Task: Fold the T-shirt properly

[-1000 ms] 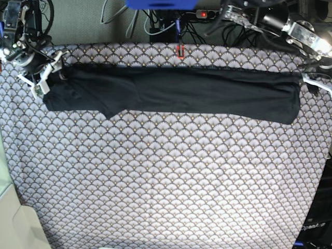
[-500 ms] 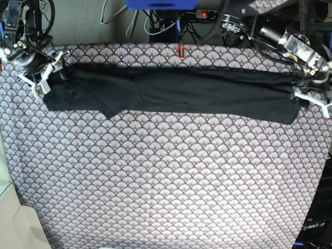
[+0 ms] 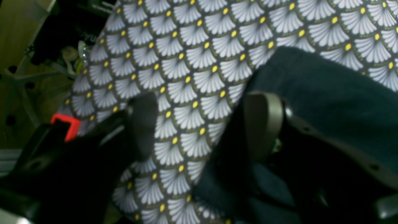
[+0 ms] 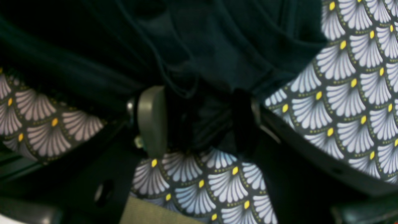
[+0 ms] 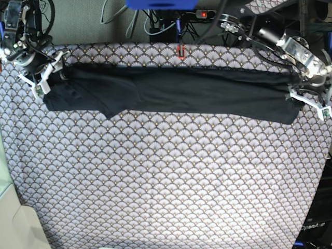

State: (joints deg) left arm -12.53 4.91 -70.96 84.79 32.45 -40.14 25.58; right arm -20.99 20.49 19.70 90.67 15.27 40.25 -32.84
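The black T-shirt [image 5: 171,92] lies folded into a long narrow band across the far part of the table, with a sleeve flap [image 5: 111,106] hanging toward me at its left. My right gripper [image 5: 46,75] stands open at the band's left end. In the right wrist view its fingers [image 4: 152,121] straddle bunched dark cloth [image 4: 199,62]. My left gripper [image 5: 307,102] is open at the band's right end. In the left wrist view one finger [image 3: 264,124] rests over the shirt's edge [image 3: 326,93], the other over bare tablecloth.
A fan-patterned tablecloth [image 5: 166,171] covers the table. A small red marker [image 5: 180,51] sits at the far edge, with cables and a power strip [image 5: 202,14] behind it. A cream surface [image 5: 15,223] borders the near left corner.
My left gripper has come down and inward from the table's far right corner to the shirt's right end. The right gripper and the shirt have not moved.
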